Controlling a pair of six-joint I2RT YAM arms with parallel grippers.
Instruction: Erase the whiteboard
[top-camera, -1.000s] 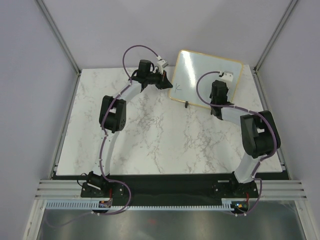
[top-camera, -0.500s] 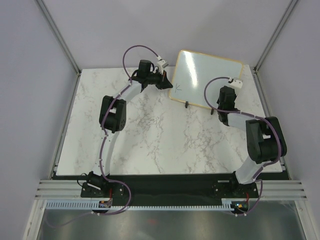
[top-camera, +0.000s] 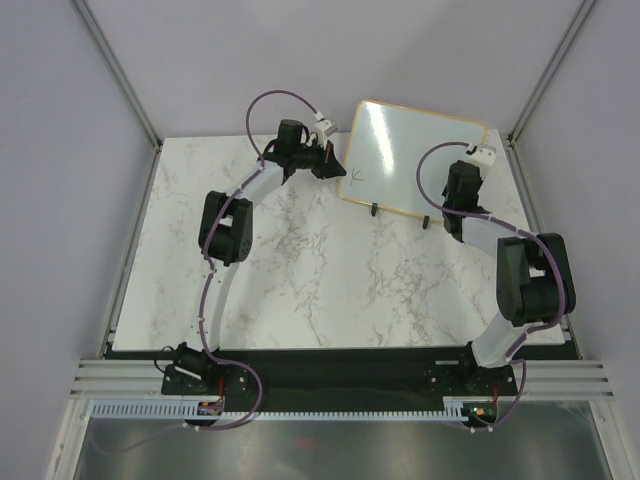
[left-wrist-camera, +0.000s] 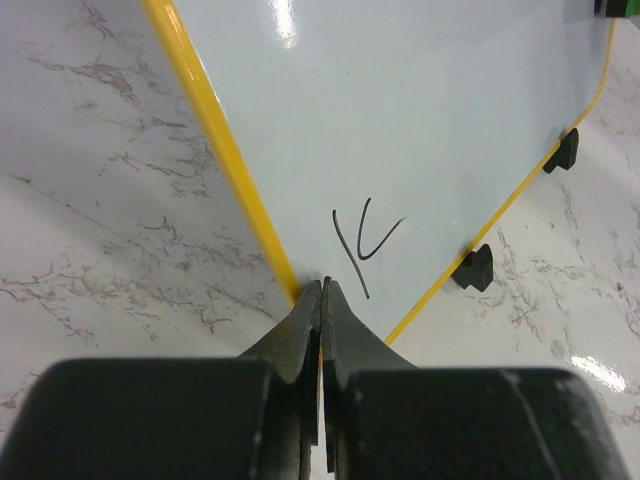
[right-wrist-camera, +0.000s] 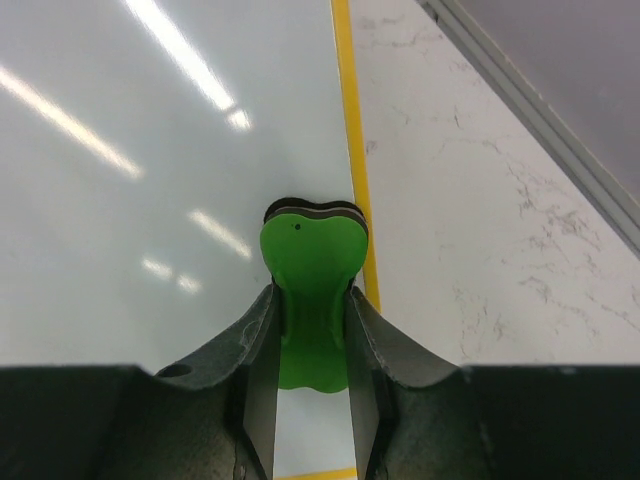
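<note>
White marble tabletop (top-camera: 300, 270) carries a glossy wood-framed whiteboard (top-camera: 400, 140), its eight-o'clock corner close by the shut left fingers (left-wrist-camera: 298, 335); hard pressure from right fingers (right-wrist-camera: 262, 345) grasping the green eraser block (right-wrist-camera: 310, 290) might tip it.

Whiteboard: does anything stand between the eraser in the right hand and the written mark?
Nothing visible does. The right hand holds the green eraser at the whiteboard near its right edge. Only bare glossy surface lies between it and the mark, near the corner by the left hand.
</note>
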